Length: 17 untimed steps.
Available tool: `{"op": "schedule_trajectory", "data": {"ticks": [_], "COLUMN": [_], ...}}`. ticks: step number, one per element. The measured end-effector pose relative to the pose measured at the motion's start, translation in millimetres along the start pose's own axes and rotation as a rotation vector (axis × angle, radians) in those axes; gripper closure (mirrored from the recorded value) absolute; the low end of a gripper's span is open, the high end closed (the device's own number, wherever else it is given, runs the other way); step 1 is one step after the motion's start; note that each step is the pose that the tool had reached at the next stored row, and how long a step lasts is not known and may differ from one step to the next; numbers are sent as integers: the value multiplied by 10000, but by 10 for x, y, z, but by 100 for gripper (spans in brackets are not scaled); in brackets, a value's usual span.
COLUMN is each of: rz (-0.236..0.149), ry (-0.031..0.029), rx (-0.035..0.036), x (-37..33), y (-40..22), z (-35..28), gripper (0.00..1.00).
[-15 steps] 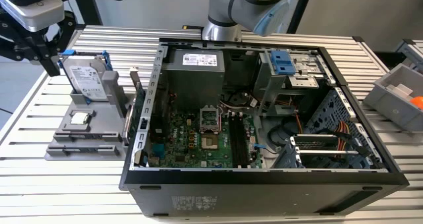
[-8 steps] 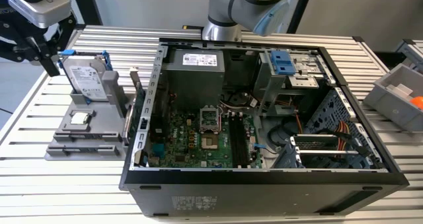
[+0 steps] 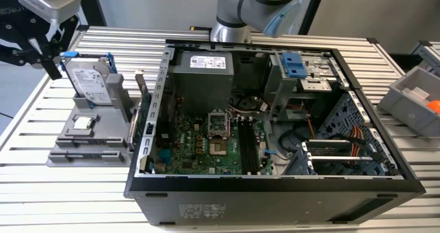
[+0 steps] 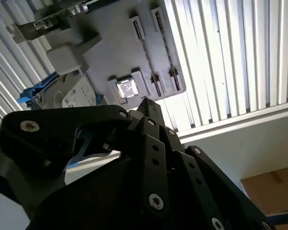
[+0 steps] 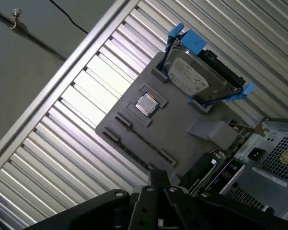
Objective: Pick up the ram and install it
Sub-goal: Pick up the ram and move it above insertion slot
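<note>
Hand point(image 3: 45, 57) hovers by the hard drive point(image 3: 89, 81), closed. The ram point(image 3: 143, 109) runs along the case point(image 3: 275, 189), toward the exterior view's right.

The tray point(image 3: 69, 153) sat at the exterior view's left of the computer case point(image 3: 275, 202). On it, the hard drive point(image 3: 89, 81) stood behind the processor point(image 3: 83, 122), with the gripper point(image 3: 43, 57) above.

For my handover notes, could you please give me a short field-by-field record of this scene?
Table: slatted metal
Computer case: open, motherboard facing up
Memory slots: black, long, on the motherboard
Gray holder: on the table, at the exterior view's left of the case
Hard drive: upright in the holder, blue-tabbed frame
Processor chip: flat in the holder's square recess
Gripper: beside the hard drive, outside the case
</note>
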<state>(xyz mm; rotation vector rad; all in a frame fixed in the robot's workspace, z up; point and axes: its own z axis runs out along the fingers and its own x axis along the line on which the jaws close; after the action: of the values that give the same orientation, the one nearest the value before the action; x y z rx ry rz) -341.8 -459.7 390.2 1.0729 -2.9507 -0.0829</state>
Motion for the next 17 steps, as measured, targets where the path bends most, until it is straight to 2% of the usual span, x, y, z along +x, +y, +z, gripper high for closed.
{"op": "schedule_trajectory", "data": {"ticks": [10, 17], "rz": [-1367, -2135], "ry": [73, 116], "rx": [-19, -27], "x": [0, 0], "y": [0, 0], "z": [0, 0], "gripper": [100, 100]}}
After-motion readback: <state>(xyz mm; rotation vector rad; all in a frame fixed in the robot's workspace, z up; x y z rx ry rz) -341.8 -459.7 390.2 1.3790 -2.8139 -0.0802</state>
